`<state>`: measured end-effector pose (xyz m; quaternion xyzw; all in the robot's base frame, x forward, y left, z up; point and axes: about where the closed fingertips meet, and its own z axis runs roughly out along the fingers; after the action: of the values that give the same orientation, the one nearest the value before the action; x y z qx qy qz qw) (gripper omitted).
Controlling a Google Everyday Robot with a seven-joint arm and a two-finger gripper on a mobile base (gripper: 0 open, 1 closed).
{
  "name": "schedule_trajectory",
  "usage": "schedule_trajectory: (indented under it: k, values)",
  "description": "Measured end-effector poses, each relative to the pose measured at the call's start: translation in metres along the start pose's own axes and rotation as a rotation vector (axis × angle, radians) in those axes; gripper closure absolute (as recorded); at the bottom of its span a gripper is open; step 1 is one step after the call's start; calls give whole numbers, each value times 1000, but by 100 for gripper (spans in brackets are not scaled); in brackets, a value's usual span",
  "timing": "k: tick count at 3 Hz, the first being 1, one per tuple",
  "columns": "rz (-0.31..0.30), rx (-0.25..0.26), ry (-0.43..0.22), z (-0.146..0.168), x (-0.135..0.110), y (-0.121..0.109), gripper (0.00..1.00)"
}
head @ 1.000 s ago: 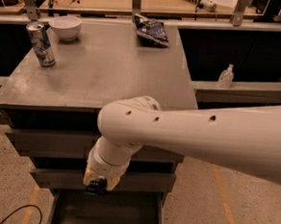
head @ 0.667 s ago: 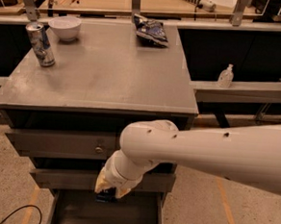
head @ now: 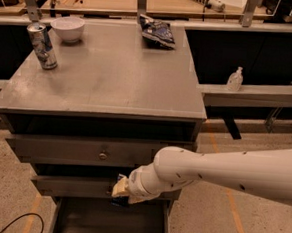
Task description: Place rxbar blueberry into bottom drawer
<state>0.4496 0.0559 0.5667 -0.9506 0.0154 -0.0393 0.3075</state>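
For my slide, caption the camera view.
White robot arm holds its two-finger gripper over the open bottom drawer of the grey metal cabinet.

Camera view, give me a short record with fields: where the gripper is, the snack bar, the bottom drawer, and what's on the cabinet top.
gripper: low, in front of the middle drawer, just above the bottom drawer
snack bar: dark bit at the gripper's tip, likely the bar
bottom drawer: pulled open, dark inside
cabinet top: can, bowl, chip bag
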Motion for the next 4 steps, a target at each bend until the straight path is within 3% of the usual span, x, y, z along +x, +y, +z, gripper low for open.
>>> schedule_trajectory:
  k: [1, 2, 3, 4]
  values:
    - [-14, 4, -38, 17, -9, 16, 100]
    - [-14, 4, -36, 16, -8, 15, 100]
    - [14, 42, -38, 36, -17, 28, 100]
    - [43, 158, -16, 76, -29, 57, 100]
